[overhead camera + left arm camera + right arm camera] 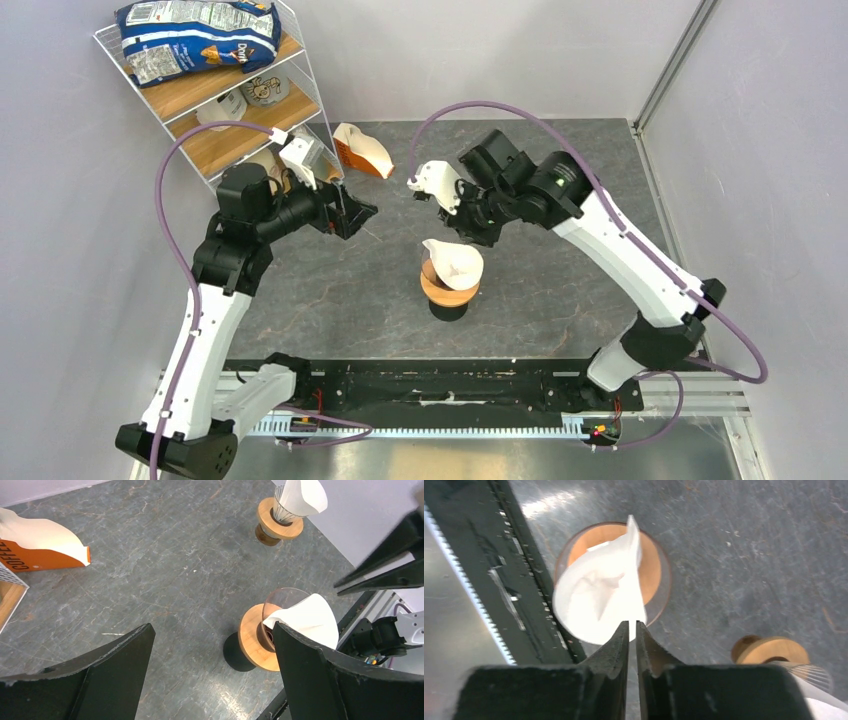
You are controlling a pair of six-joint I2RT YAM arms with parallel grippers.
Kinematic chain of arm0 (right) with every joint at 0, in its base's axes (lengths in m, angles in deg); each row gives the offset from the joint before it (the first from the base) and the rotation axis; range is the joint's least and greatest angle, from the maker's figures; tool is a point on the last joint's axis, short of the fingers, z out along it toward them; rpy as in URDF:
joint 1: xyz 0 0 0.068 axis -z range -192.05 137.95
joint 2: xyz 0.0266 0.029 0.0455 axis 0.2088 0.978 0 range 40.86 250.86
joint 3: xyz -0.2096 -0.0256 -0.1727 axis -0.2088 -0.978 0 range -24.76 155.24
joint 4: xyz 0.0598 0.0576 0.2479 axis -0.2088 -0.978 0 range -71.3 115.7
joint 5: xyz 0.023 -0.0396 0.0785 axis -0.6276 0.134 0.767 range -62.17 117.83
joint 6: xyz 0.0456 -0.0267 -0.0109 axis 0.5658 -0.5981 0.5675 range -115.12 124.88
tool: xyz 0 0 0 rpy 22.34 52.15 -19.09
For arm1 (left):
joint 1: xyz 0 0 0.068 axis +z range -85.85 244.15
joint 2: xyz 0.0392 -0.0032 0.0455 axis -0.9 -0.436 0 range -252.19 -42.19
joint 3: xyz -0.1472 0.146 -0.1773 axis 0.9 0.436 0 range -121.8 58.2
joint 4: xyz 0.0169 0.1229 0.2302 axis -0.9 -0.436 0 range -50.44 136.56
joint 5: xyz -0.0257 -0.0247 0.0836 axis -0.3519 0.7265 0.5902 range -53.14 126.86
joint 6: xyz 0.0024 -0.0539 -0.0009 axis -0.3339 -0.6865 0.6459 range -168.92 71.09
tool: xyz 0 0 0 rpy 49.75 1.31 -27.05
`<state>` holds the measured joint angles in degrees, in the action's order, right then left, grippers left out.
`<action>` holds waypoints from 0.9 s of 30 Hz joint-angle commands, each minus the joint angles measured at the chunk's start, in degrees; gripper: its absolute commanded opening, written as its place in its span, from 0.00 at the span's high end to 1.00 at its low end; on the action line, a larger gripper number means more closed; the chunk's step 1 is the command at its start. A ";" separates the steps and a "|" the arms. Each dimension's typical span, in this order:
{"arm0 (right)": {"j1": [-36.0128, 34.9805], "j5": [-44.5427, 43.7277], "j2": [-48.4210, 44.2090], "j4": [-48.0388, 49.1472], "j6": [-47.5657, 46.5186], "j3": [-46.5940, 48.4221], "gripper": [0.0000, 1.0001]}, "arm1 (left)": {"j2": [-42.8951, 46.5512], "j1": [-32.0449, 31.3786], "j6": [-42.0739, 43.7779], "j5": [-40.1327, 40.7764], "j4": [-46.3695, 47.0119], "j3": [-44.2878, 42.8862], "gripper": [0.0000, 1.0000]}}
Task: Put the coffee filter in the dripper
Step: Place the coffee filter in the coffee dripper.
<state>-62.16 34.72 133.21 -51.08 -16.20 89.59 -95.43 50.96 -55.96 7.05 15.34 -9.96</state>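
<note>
The dripper [449, 289], a glass cone in a wooden ring on a black base, stands mid-table. The cream-white coffee filter [455, 261] sits in it, open side up and leaning toward the right. My right gripper [470, 232] hovers just behind and above it, its jaws almost together with nothing between them. In the right wrist view the filter [599, 595] fills the dripper [651, 565], and the gripper [632, 626] is over its near edge. My left gripper [355, 212] is open and empty, to the left. In its view the dripper [252, 637] and filter [305, 620] lie beyond the gripper [212, 630].
The orange-and-white filter packet [362, 150] lies at the back, also in the left wrist view [40, 550]. A wire shelf [200, 90] with a chips bag stands back left. A second wooden-ring stand with white paper [287, 510] sits under my right arm [774, 652].
</note>
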 commanded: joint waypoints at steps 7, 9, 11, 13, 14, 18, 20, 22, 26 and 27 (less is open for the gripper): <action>-0.90 7.97 -3.00 7.51 -0.35 -8.03 1.00 | -1.00 0.62 -4.70 -1.42 4.51 -2.15 0.03; -1.52 5.91 -2.11 8.02 -0.60 -8.67 1.00 | -0.90 0.62 -4.66 -1.40 4.29 -2.06 0.03; -2.05 3.98 -1.37 8.24 -0.88 -10.09 1.00 | -0.62 0.71 -4.64 -1.16 4.11 -2.13 0.03; -2.41 1.94 -1.35 10.21 -0.84 -12.30 1.00 | -0.58 0.75 -4.55 -1.18 4.15 -2.15 0.03; -2.60 0.57 -1.38 11.15 -0.89 -13.55 1.00 | -0.56 0.79 -4.60 -1.20 4.16 -2.15 0.03; -3.30 -2.38 -1.18 13.39 -1.13 -17.21 1.00 | -0.55 0.80 -4.65 -1.22 4.33 -2.06 0.03; -3.63 -3.07 -1.05 14.19 -0.99 -19.22 1.00 | -0.51 0.88 -4.53 -1.05 4.32 -2.02 0.03; -3.87 -3.50 -1.44 15.82 -0.55 -21.50 1.00 | -0.54 0.89 -4.56 -0.77 4.50 -1.89 0.03; -4.04 -3.07 -1.67 17.68 -0.12 -23.76 1.00 | -0.54 1.15 -5.86 0.28 4.83 -1.93 0.03; -4.06 -2.80 -1.50 17.87 0.02 -24.02 1.00 | -0.53 1.23 -6.38 0.61 5.02 -1.97 0.03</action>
<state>-65.85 32.65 132.14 -37.09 -16.70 66.44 -96.76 51.70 -59.24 6.75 17.18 -10.01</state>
